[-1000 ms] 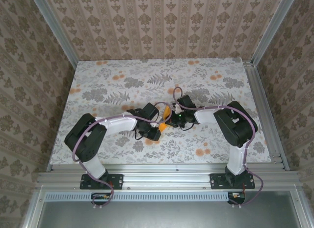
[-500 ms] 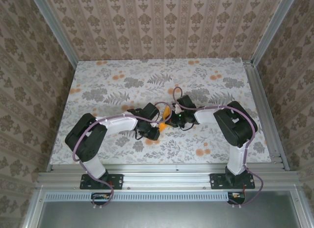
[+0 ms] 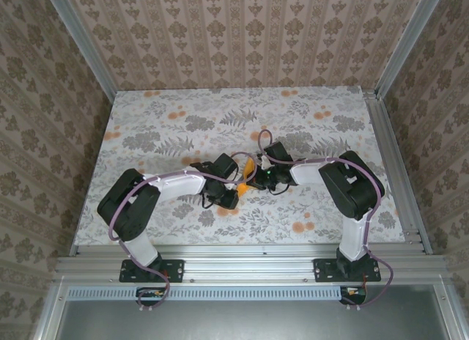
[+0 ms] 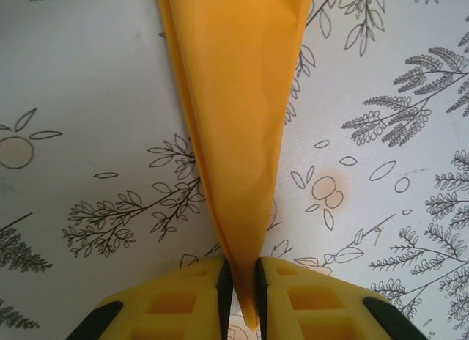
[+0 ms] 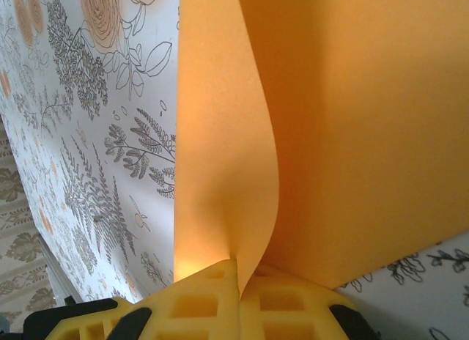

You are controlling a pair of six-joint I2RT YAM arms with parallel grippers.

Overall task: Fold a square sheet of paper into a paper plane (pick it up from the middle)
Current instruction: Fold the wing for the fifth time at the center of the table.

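Observation:
The orange sheet of paper (image 3: pixel 249 168) hangs folded between both grippers above the middle of the floral cloth. In the left wrist view the paper (image 4: pixel 234 98) tapers to a slim pointed wedge. Its tip sits between the yellow fingers (image 4: pixel 183 300) of my left gripper (image 4: pixel 240 274), which is partly open. In the right wrist view the paper (image 5: pixel 352 120) is broad, with one layer curling away to the left. My right gripper (image 5: pixel 240 274) is shut tight on the paper's edge. From above, the left gripper (image 3: pixel 236 187) and right gripper (image 3: pixel 256 177) almost touch.
The grey floral cloth (image 3: pixel 168 127) covers the table out to the aluminium frame rails (image 3: pixel 388 157) and the patterned walls. Cables loop over both wrists near the paper.

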